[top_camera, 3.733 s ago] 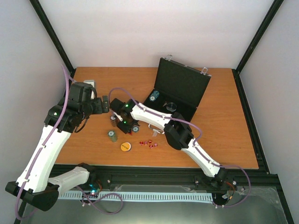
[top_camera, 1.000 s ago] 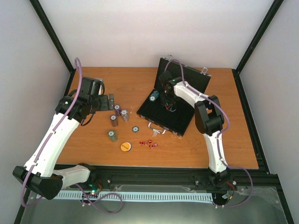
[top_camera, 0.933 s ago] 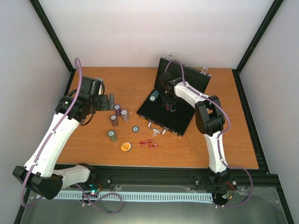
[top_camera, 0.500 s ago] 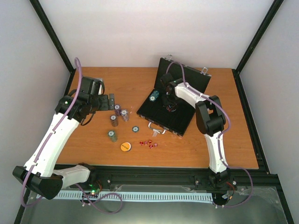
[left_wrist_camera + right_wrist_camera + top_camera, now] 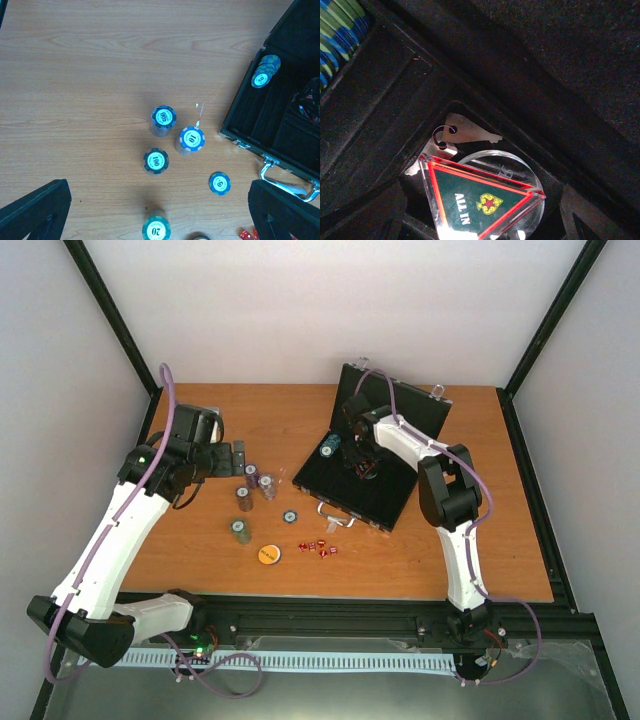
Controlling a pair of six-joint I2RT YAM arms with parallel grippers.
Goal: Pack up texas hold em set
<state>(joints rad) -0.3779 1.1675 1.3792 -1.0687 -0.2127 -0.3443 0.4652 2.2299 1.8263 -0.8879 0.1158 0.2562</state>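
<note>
The black case (image 5: 395, 420) lies open at the table's middle right. My right gripper (image 5: 362, 464) hangs inside it, jaws open, over a small compartment. In that compartment the red-green triangle (image 5: 480, 200), marked ALL IN, rests on a clear disc (image 5: 517, 162) beside metal keys (image 5: 465, 132). Neither finger touches the triangle. A row of chips (image 5: 337, 27) lies in the case slot (image 5: 330, 445). My left gripper (image 5: 156, 195) stands wide open and empty above the chip stacks (image 5: 163, 117) on the table. The orange disc (image 5: 268, 554) and red dice (image 5: 320, 548) lie near the front.
Loose on the wood are stacks marked 10 (image 5: 192, 138), 100 (image 5: 156, 161) and 20 (image 5: 156, 229), and a single flat chip (image 5: 219, 183). The case's silver handle (image 5: 287, 181) juts toward the front. Black frame posts border the table (image 5: 500, 540).
My right arm has swung from the chips on the table into the case, and its jaws have just widened off the triangle. The left arm has held still over the last second.
</note>
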